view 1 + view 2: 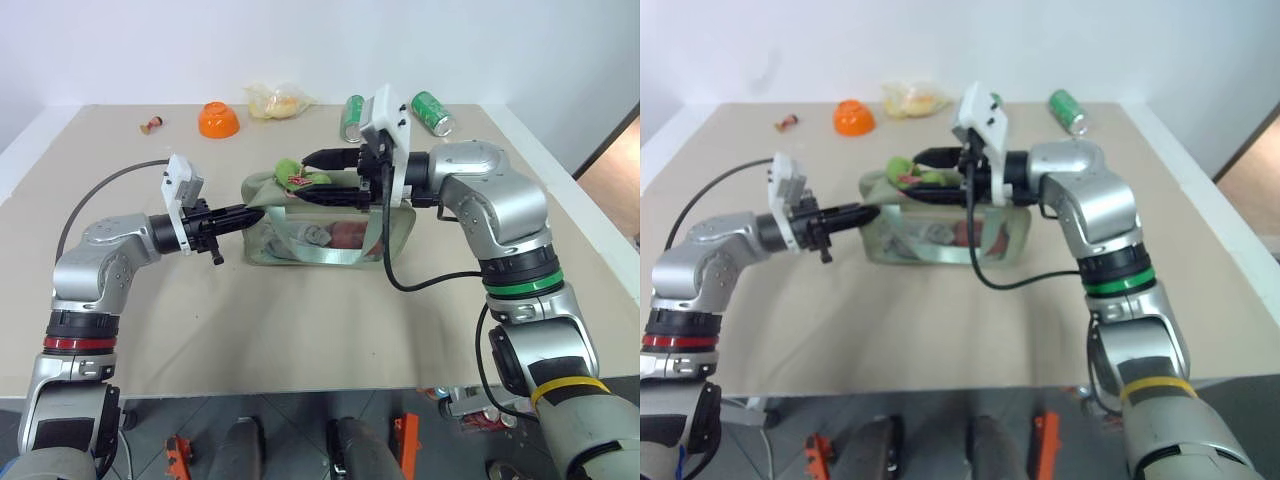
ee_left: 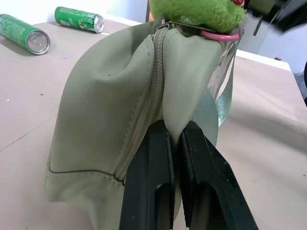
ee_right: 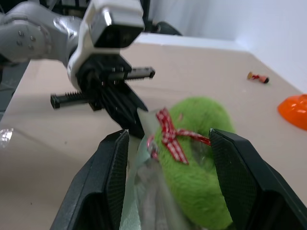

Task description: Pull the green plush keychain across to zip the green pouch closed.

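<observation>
Tabletop (image 1: 300,330), beige and broad, carries the green pouch (image 1: 395,235) near its middle, standing upright with its zip on top. Beyond it lie two green cans (image 1: 432,112), an orange bowl (image 1: 218,121) and a yellowish clear bag (image 1: 276,100). The left pincer (image 1: 252,213) is clamped together on the pouch's end fabric beside the zip. The right pincer (image 3: 168,143) stands apart, its fingers (image 3: 242,177) either side of the green plush keychain (image 3: 201,158), which rests on the pouch's top toward the left pincer's end.
</observation>
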`<action>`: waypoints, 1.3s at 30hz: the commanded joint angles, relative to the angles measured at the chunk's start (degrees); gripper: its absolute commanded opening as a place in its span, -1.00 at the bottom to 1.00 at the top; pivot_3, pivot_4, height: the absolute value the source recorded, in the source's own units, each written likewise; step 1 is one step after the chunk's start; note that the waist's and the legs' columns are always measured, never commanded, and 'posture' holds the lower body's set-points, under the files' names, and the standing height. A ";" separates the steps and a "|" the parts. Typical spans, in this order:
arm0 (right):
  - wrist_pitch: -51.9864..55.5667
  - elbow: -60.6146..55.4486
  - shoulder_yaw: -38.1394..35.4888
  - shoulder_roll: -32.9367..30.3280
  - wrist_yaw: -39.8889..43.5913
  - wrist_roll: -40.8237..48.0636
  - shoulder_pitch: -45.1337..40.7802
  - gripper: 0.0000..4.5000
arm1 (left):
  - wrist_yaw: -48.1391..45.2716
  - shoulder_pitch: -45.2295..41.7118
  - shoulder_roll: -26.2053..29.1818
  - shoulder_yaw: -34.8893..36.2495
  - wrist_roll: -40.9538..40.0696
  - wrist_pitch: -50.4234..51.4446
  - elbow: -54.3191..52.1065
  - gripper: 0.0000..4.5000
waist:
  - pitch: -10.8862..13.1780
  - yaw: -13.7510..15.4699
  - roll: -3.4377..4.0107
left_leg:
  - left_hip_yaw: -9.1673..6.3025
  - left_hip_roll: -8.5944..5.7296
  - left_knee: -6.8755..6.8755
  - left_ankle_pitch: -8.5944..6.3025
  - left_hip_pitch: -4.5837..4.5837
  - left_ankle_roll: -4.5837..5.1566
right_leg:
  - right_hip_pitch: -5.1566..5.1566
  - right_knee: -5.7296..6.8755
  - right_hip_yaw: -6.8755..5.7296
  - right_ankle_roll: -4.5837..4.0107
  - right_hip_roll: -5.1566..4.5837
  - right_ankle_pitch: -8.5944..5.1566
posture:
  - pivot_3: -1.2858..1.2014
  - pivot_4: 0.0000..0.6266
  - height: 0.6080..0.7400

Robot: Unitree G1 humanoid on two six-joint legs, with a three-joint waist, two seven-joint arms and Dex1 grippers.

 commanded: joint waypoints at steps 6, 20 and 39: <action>-3.48 5.00 -0.32 1.10 -0.69 -4.28 -4.43 0.21 | 0.42 0.90 0.47 -0.04 -0.27 0.35 -1.54 -1.00 | 0.00 0.00 0.00 | 0.00 0.00 -0.03 0.00 0.00 0.00 | -0.01 0.00 0.00 0.00 0.00 0.00 | 0.03 -0.52 1.00; -1.38 5.90 -3.95 1.19 0.37 -1.99 -6.55 -0.49 | 0.72 0.69 -0.36 -0.71 -0.08 0.12 -0.73 -1.00 | 0.00 0.02 0.00 | 0.00 0.00 -0.08 0.00 0.01 0.00 | -0.02 -0.01 -0.01 -0.01 0.00 -0.01 | 0.03 -0.52 1.00; -4.44 7.66 -6.38 -8.76 1.27 -4.68 -5.56 -0.94 | 0.91 0.44 -1.52 -0.82 0.17 -0.30 0.19 -1.00 | 0.00 0.22 0.00 | 0.01 -0.04 -0.09 0.00 -0.03 0.00 | 0.00 -0.13 -0.02 -0.16 -0.06 -0.11 | 0.03 -0.52 1.00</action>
